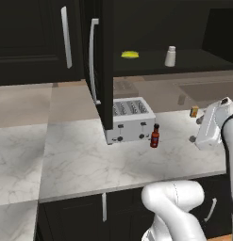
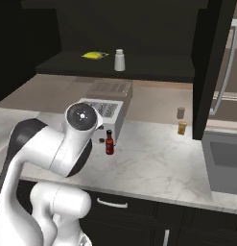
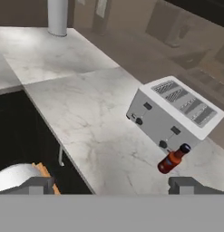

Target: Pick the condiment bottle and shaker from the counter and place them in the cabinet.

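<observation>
The red condiment bottle [image 1: 155,136] [image 2: 109,142] [image 3: 173,159] stands upright on the marble counter [image 1: 89,160] [image 2: 153,163] just in front of the toaster's right end. The white-grey shaker [image 1: 170,56] [image 2: 119,60] stands upright on the dark shelf of the open cabinet [image 1: 198,61] [image 2: 153,67]. My gripper [image 1: 195,130] [image 3: 113,186] hovers above the counter to the right of the bottle, well apart from it. Its jaws are open wide with nothing between them. In the right base view my own arm hides the hand.
A white toaster [image 1: 129,120] [image 2: 104,113] [image 3: 174,111] sits under the cabinet. A tiny orange jar [image 1: 194,111] [image 2: 182,128] stands by the back wall. A yellow item [image 1: 129,54] lies on the shelf. The open cabinet door [image 1: 104,70] hangs over the toaster's left end.
</observation>
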{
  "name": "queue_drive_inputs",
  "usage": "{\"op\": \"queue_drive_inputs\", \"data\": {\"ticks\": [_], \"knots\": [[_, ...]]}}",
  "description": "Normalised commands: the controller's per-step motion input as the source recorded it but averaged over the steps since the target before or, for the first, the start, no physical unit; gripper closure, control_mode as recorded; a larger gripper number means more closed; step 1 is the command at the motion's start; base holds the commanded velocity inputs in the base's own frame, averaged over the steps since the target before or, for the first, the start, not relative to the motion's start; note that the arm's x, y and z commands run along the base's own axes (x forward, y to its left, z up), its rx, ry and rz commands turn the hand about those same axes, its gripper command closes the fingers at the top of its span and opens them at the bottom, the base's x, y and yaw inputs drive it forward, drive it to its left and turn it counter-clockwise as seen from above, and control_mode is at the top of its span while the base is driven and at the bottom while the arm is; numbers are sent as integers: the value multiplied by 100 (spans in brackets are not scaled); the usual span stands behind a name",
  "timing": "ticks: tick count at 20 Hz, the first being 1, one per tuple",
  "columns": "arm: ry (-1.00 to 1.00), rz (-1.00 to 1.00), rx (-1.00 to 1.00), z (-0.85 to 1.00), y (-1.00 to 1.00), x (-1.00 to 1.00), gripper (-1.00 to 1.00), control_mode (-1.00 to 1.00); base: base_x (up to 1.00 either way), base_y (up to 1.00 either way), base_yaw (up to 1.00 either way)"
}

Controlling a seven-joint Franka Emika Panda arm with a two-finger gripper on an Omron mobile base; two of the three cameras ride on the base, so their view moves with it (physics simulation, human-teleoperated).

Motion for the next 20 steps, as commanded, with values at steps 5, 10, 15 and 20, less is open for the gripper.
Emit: {"op": "queue_drive_inputs", "data": {"ticks": [5, 10, 15, 20], "knots": [[0, -7, -14, -42, 44, -1, -100, -100, 0, 0, 0], [0, -1, -1, -28, 5, 2, -100, -100, 0, 0, 0], [0, -3, 0, -25, 0, 11, -100, -100, 0, 0, 0], [0, -18, 0, -29, 0, 0, -100, -100, 0, 0, 0]]}}
